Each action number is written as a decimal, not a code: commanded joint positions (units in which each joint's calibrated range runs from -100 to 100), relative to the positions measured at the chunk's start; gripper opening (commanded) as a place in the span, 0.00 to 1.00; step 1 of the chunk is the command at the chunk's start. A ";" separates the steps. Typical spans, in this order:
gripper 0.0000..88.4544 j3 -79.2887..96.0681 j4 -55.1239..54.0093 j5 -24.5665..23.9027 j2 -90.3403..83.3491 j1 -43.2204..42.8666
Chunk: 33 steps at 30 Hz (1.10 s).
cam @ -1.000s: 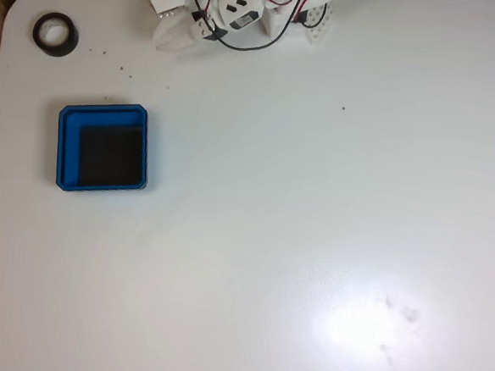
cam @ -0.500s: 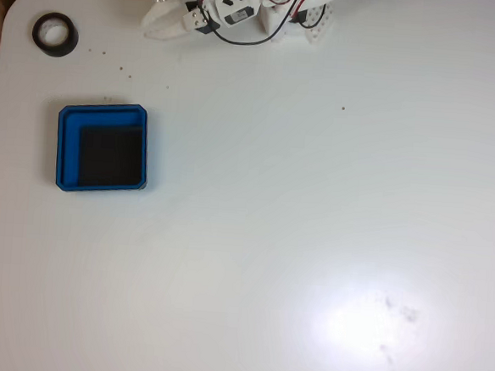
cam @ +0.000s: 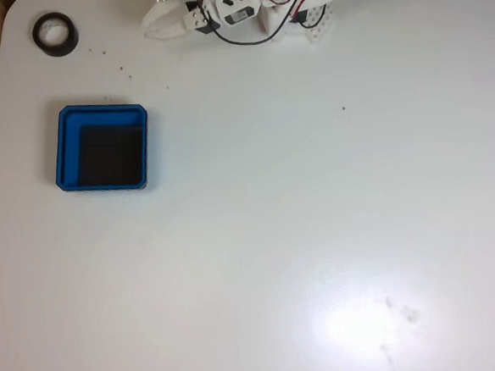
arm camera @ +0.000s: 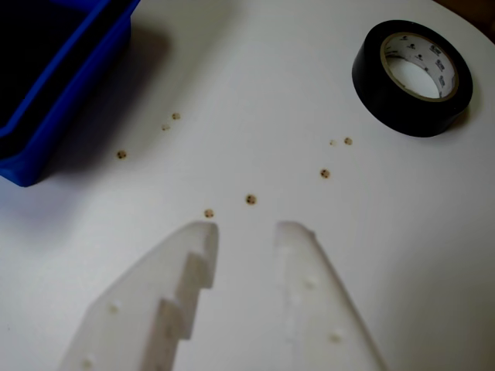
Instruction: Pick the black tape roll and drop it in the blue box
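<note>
Tape roll (cam: 55, 34) lies flat at the surface's (cam: 314, 199) far-left corner in the fixed view, hole facing up, so no long axis shows; the box (cam: 71, 115) sits below it, well apart. In the wrist view the box (arm camera: 73, 85) is at the left edge, small brown specks (arm camera: 250, 199) dot the middle, and the roll (arm camera: 412, 77) lies upper right. The white pincer (arm camera: 244, 236) is slightly open, holding nothing, well apart from the roll.
</note>
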 commanded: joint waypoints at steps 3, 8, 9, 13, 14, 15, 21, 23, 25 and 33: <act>0.01 -1.35 -1.37 0.23 2.08 0.43; 0.01 -11.50 -1.29 0.32 13.11 0.43; 0.01 -14.29 -1.29 0.05 16.46 0.43; 0.01 -26.87 -1.04 -0.21 30.09 0.43; 0.01 -29.92 -0.96 -0.21 33.51 0.43; 0.01 -32.98 -0.87 -0.21 36.77 0.53; 0.01 -49.24 -0.63 -0.21 54.58 1.02; 0.01 -53.37 -0.63 -0.21 59.43 1.99; 0.01 -57.68 -0.63 -0.21 63.61 2.38; 0.01 -71.43 -0.54 -0.21 77.66 4.44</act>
